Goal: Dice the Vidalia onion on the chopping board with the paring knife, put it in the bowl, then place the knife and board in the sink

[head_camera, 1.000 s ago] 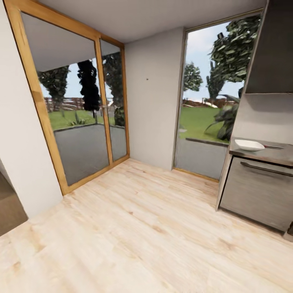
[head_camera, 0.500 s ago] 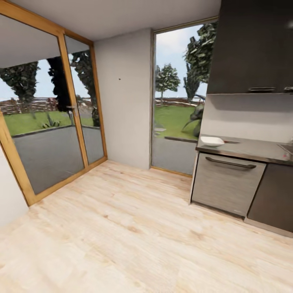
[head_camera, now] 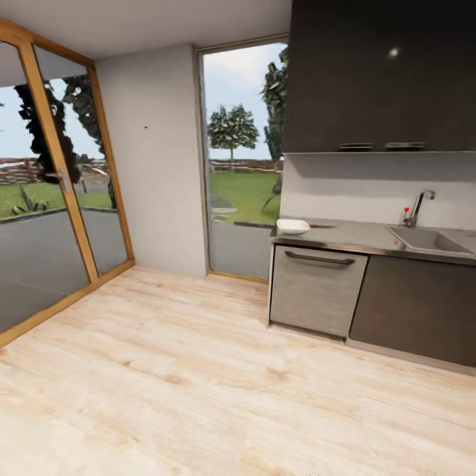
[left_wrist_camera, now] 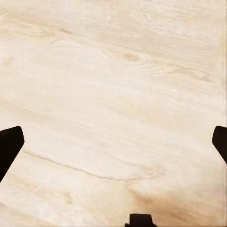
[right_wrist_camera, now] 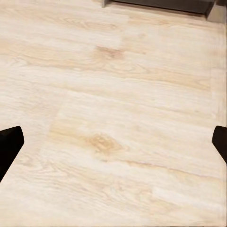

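One bowl [head_camera: 292,227] and one sink [head_camera: 428,240] sit on the bench [head_camera: 360,235]; both the left tool [left_wrist_camera: 113,142] and right tool [right_wrist_camera: 113,142] spread wide over floor [head_camera: 198,370].

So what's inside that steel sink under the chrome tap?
The rectangular stainless-steel sink shows only its bare far wall beneath the chrome faucet. Its floor lies below the rim, so any onion there is hidden.

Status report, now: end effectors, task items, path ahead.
Both end effectors open, empty, above pale wooden floor. Shallow white bowl on grey countertop; stainless-steel sink beyond. Onion unseen. Nothing stands on the floor between.
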